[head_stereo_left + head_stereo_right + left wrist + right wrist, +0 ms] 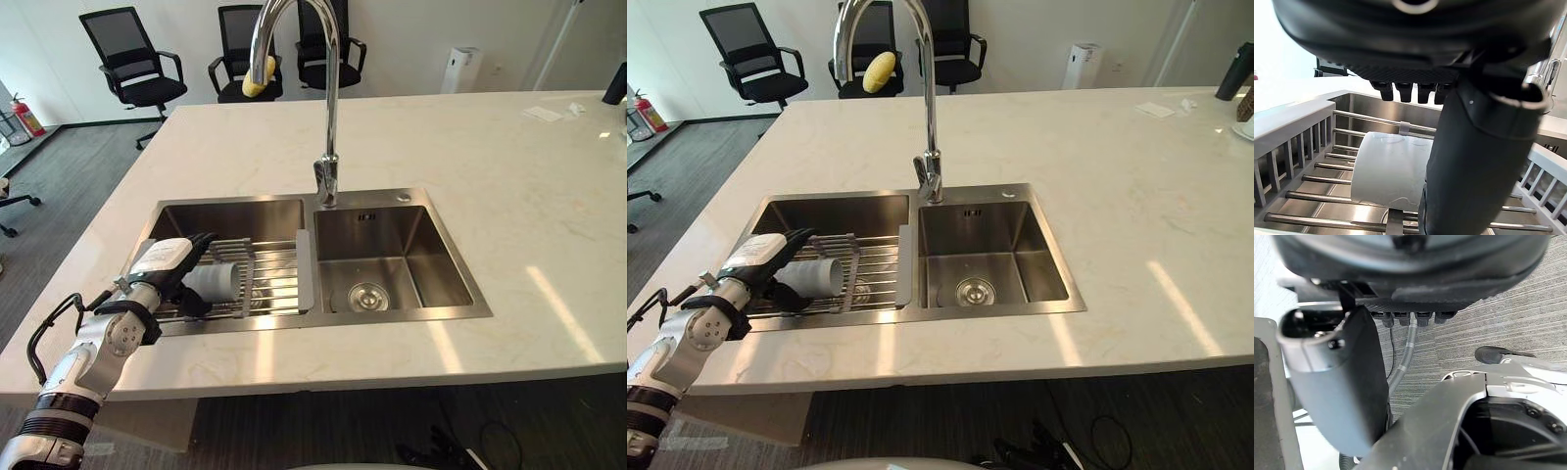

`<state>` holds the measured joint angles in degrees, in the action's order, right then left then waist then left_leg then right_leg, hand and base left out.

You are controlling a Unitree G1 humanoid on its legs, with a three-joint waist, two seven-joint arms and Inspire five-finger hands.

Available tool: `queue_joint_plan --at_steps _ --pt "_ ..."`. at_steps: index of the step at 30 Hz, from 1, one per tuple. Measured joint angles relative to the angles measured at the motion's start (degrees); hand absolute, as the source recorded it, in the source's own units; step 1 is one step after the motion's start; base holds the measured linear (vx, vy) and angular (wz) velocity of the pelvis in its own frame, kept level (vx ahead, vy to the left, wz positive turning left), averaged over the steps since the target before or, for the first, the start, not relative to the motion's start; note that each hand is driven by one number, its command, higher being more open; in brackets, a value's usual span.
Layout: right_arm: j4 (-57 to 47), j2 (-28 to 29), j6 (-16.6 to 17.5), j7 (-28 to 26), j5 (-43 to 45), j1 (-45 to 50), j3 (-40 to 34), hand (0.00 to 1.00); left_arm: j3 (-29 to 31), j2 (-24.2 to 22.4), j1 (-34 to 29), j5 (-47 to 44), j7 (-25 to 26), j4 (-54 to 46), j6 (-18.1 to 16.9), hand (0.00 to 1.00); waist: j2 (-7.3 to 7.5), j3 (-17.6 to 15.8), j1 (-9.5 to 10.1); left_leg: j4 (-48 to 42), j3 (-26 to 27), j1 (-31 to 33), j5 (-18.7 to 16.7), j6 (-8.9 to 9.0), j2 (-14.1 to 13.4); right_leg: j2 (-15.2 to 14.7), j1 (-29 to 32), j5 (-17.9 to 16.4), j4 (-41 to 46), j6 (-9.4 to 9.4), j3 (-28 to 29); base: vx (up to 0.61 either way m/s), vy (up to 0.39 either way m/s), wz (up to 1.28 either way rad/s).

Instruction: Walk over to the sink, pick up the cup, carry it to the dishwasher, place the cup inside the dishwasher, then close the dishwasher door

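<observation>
A pale cup point(220, 282) lies on its side on a wire rack point(279, 279) across the left basin of the steel sink point(392, 318). My left hand point(167, 262) reaches in from the sink's left rim. Its fingers point(201, 241) stretch over the cup and its thumb point(191, 300) sits on the near side, so the cup's end lies between them. In the left wrist view the cup point(1391, 169) rests on the rack bars just past the thumb point(1474, 161), with the fingers straight above it. My right hand point(1337, 382) hangs relaxed over grey carpet.
A tall curved faucet point(328, 117) rises behind the basins, with a yellow object point(259, 78) on a chair far behind it. The right basin point(387, 259) has a round drain. A white marble worktop point(529, 225) surrounds the sink. Black office chairs point(137, 59) stand beyond it.
</observation>
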<state>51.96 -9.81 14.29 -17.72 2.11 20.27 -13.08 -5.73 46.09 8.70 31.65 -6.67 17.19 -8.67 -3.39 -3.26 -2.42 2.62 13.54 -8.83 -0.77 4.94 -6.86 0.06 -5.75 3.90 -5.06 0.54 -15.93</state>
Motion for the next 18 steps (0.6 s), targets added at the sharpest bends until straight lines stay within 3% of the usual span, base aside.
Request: queue_joint_plan --at_steps 15,16,18 --pt "-2.4 -0.3 -1.8 -0.7 0.0 0.6 0.4 1.0 -1.8 0.0 2.4 -1.5 -4.1 6.2 2.7 1.0 -0.23 -0.1 -0.7 -0.7 1.3 -0.2 -0.8 1.16 -0.2 0.2 0.4 0.0 0.1 0.0 1.6 0.03 0.017 -0.06" --pt "-2.8 -0.6 -1.9 -0.7 0.0 0.7 1.0 1.0 -1.9 0.0 2.5 -1.6 -4.6 6.3 2.8 0.0 -0.24 -0.1 -0.89 -0.8 1.3 -0.2 -0.8 1.18 -0.2 0.2 0.4 0.0 0.1 0.0 1.6 0.0 0.0 0.0" --pt "-3.4 -1.0 -2.1 -0.9 0.0 0.7 1.5 1.0 -2.0 0.0 2.5 -2.4 -4.9 6.5 3.0 0.0 -0.28 -0.2 -1.23 -0.9 1.3 -0.2 -0.9 1.29 -0.2 0.2 0.4 0.0 0.1 0.0 1.7 0.0 0.0 0.0"
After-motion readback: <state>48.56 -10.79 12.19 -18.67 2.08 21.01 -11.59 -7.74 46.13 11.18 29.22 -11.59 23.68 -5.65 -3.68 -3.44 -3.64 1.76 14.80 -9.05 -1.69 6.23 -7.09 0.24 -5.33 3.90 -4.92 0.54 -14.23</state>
